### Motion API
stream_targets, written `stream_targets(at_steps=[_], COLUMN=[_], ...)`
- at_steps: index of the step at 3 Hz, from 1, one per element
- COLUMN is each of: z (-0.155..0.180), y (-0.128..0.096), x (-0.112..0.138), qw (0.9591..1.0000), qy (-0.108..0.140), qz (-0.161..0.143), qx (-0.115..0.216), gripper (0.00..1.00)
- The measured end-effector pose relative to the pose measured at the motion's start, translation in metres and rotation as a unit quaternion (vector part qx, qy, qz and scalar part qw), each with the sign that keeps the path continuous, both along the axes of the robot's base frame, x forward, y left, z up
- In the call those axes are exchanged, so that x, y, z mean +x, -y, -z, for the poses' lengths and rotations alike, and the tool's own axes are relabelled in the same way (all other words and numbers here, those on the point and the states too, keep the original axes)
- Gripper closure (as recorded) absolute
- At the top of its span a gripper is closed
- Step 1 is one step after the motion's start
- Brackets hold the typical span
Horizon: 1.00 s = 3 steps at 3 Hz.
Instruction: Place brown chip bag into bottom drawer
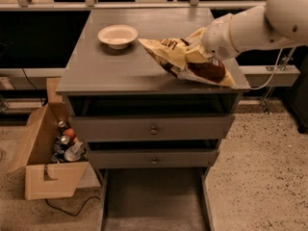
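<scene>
gripper: gripper [195, 57] was over the right half of the cabinet top [110, 69], at the end of the white arm [260, 25] that reached in from the upper right.
grip state: clamped on the brown chip bag [168, 52], tan fingers pressed into its upper middle.
bag location: on and above the cabinet top, right of centre, well above the bottom drawer [154, 196].
bag pose: tilted; tan left end raised off the top with a shadow under it, dark brown middle and right end low, by the front right corner of the top. Whether the right end touched the top, cannot tell.
bag lettering: dark brown print showed on the raised end, not fully legible.
bottom drawer: pulled out at the cabinet foot, flat grey floor showing, low side walls left and right.
upper drawers: top one [154, 128] and middle one [154, 159] both stood slightly out, each with a small round knob.
bowl: cream round bowl [118, 35] sat upright on the top, left of the bag, apart from it.
left of cabinet: open cardboard box [48, 179] on the speckled floor [255, 167], with cans and bottles [67, 143] inside.
cable: dark cable [67, 210] lay on the floor in front of the box.
</scene>
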<state>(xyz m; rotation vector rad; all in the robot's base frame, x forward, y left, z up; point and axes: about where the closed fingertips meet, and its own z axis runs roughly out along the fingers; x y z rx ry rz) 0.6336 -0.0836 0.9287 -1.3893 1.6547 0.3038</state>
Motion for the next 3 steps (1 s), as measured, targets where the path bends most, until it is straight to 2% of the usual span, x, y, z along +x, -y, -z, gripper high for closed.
stream_targets(at_steps=[1,2,3], z=[-0.010,-0.013,-0.013], y=[0.014,0.028,0.028], x=[-0.039,-0.084,-0.084], qw=[0.9997,0.9980,0.9980], qy=[-0.019,-0.057,-0.057], qz=[-0.014,-0.021,-0.021], qx=[-0.005,-0.017,-0.017], gripper=[1.00,1.00,1.00])
